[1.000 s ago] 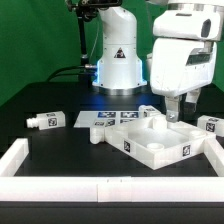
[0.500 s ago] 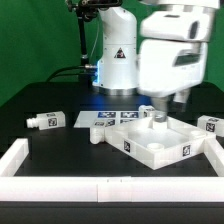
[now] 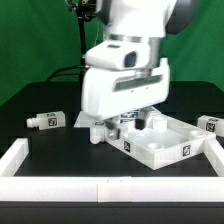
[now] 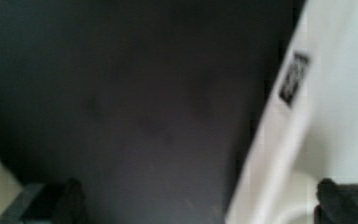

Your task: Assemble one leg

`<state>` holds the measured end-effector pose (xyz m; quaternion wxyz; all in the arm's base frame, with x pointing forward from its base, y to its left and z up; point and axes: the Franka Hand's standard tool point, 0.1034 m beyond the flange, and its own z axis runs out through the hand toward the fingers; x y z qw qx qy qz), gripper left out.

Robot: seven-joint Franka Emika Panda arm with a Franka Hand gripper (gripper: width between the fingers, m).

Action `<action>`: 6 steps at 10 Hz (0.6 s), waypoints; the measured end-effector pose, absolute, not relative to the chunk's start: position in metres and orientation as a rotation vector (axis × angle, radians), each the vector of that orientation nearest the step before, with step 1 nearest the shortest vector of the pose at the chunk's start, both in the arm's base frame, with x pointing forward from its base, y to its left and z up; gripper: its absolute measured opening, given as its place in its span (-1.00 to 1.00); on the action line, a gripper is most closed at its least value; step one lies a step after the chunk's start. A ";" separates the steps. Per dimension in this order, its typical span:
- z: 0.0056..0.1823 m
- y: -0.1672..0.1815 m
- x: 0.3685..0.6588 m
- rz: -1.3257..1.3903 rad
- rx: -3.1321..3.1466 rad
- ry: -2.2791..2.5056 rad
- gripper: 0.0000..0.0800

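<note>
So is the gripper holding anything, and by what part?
Nothing held. In the wrist view the two-finger gripper is open, fingertips wide apart, nothing clamped between them; only black tabletop and a white tagged plastic edge beyond.

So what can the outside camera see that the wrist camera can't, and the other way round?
Only the exterior view shows the arm itself, most of the square white panel, a small leg lying at the exterior view's left, another leg at its right edge, and the white rail in front. Only the wrist view shows the jaws plainly: wide apart, nothing between them. Both show the dark table and white tagged parts, though the wrist view's white piece is a blurred part of the panel.
</note>
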<state>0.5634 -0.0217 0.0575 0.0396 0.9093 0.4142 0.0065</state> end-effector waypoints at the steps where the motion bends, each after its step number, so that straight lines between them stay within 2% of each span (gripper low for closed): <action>1: 0.057 -0.019 0.563 0.019 2.784 1.277 0.62; 3: 0.056 -0.019 0.562 0.017 2.785 1.277 0.62; 6: 0.029 -0.009 0.531 0.031 2.885 1.109 0.62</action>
